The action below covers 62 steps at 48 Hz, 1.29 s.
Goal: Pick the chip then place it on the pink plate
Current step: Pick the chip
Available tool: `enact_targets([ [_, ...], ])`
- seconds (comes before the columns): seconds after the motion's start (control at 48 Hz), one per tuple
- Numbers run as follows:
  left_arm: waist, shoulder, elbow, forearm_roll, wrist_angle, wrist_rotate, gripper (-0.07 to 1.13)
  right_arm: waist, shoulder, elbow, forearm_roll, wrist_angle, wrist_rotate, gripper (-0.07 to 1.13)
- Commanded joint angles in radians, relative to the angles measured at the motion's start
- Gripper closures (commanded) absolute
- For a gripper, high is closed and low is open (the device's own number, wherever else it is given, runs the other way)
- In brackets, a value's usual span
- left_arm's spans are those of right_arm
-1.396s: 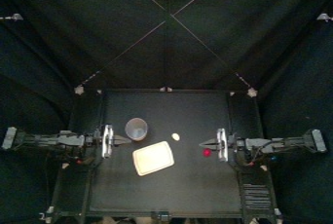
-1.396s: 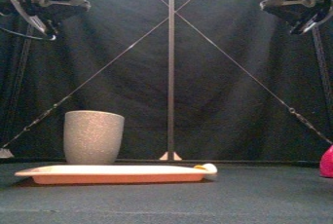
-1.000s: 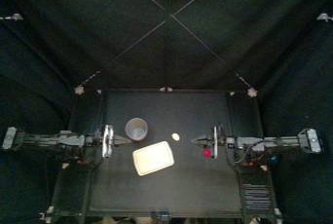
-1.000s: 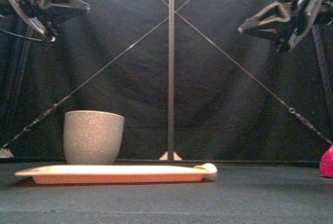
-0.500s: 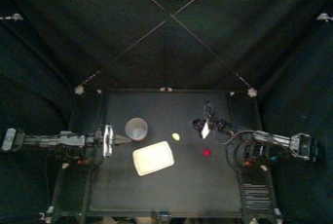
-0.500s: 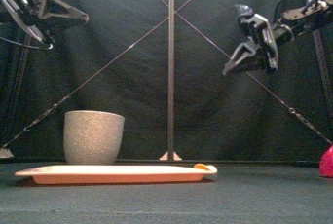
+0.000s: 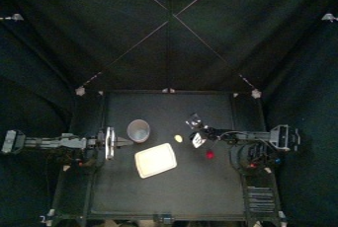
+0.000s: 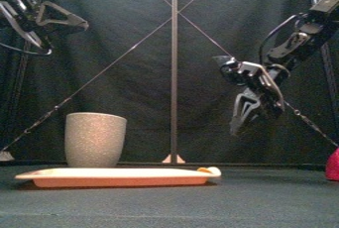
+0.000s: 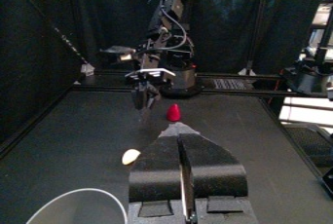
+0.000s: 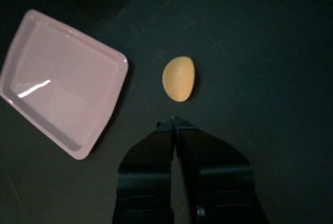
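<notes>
The chip [image 7: 179, 137] is a small pale yellow oval lying on the table, just right of the pink plate [image 7: 156, 159]; in the right wrist view the chip [image 10: 178, 77] lies a short way ahead of the jaw tips, with the plate [image 10: 58, 82] beside it. My right gripper [image 7: 199, 132] hangs above the table close to the chip's right side, pointing down [image 8: 245, 113], jaws shut and holding nothing. My left gripper [image 7: 106, 144] rests at the left, raised [image 8: 34, 14], jaws shut.
A tall grey speckled cup [image 7: 138, 129] stands behind the plate's left part [image 8: 95, 139]. A red toy [image 7: 209, 155] [image 8: 332, 165] lies right of the plate, near the right arm. The plate's rim [image 8: 113, 176] is low at the front.
My right arm has swung in from the table's right side toward the middle and come down, its gripper now tilted downward near the chip. The left arm has sunk slightly; the chip and plate have stayed put.
</notes>
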Motion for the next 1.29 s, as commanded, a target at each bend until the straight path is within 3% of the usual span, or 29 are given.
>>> enact_targets([
  [0.021,0.003,0.006,-0.008,0.000,-0.009,0.000,1.02,0.002,0.069,-0.078,0.003,0.011,-0.002,0.54],
  [0.167,0.006,0.006,0.003,0.000,-0.009,0.002,1.02,-0.002,0.163,-0.161,0.009,0.067,0.000,0.30],
  [0.208,0.006,0.006,0.005,0.000,-0.009,0.002,1.02,-0.003,0.178,-0.175,0.011,0.081,0.000,0.28],
  [1.292,0.009,0.006,0.031,0.000,-0.029,0.002,1.02,-0.086,0.321,-0.261,-0.021,0.118,0.000,0.29],
])
